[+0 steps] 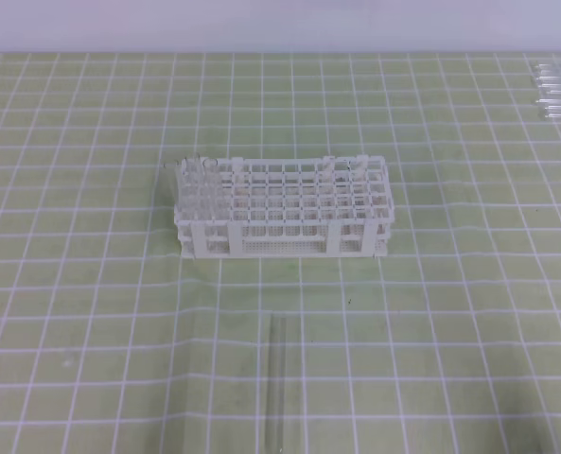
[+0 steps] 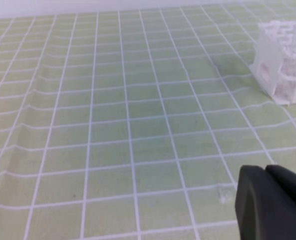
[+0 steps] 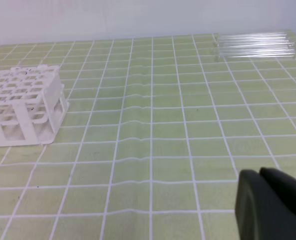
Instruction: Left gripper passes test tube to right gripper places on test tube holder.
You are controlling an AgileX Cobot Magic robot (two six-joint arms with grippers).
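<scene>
The white test tube holder (image 1: 280, 210) stands mid-table on the green checked cloth, with a few clear tubes (image 1: 200, 178) upright in its left end. One clear test tube (image 1: 278, 378) lies flat on the cloth in front of the holder, pointing at the near edge. Neither arm shows in the high view. In the left wrist view my left gripper (image 2: 265, 171) is shut and empty low over bare cloth, with the holder (image 2: 282, 60) far off at the upper right. My right gripper (image 3: 260, 173) is likewise shut and empty, with the holder (image 3: 23, 105) to its left.
Several spare clear tubes (image 1: 554, 90) lie side by side at the far right back of the table, also visible in the right wrist view (image 3: 255, 45). A pale wall borders the table's far edge. The cloth has slight wrinkles.
</scene>
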